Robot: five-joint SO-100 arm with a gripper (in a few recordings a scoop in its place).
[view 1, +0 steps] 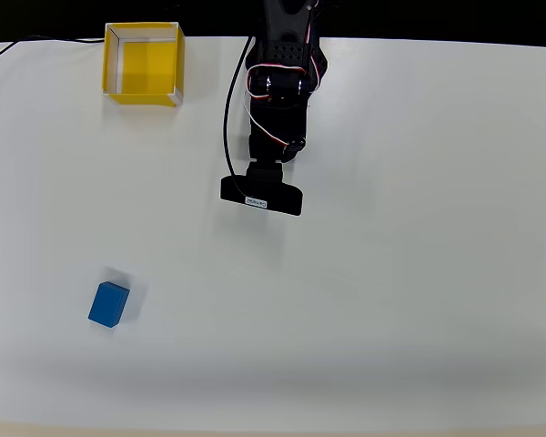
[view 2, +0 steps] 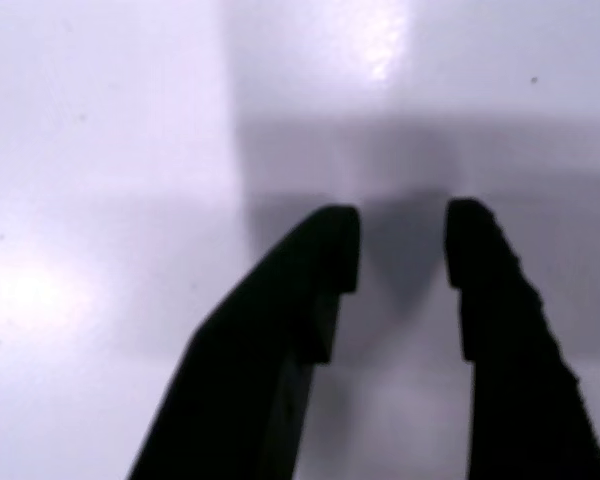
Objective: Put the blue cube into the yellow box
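Plainly, nothing has yet been grasped; the blue cube [view 1: 108, 304] is seen in the overhead view lying flat on the white counter [view 1: 419, 309] toward the lower left, turned a little askew to the counter's edges, and well apart from everything else; the yellow box [view 1: 143, 63] is set at the upper left by the far edge, its open top upward so that a thing can be dropped in from above; the box holds nothing.

The arm [view 1: 278, 100] is stretched out from the top edge toward the middle of the counter, and in that view its camera bar hides the gripper; in the wrist view the gripper [view 2: 400, 245] is held over bare counter, its two fingers [view 2: 320, 270] parted with a clear gap and nothing between them, a stance judged fit for an approach; the cube lies off to the arm's side, so a swing toward it is judged to be needed first.

The cube is a matte, solid block, slightly longer than wide, with crisp corners; the box is square, with a yellow floor and thin white-edged walls; the fingers are dark, tapered and blunt-tipped; the counter is smooth and faintly glossy, with soft glare.
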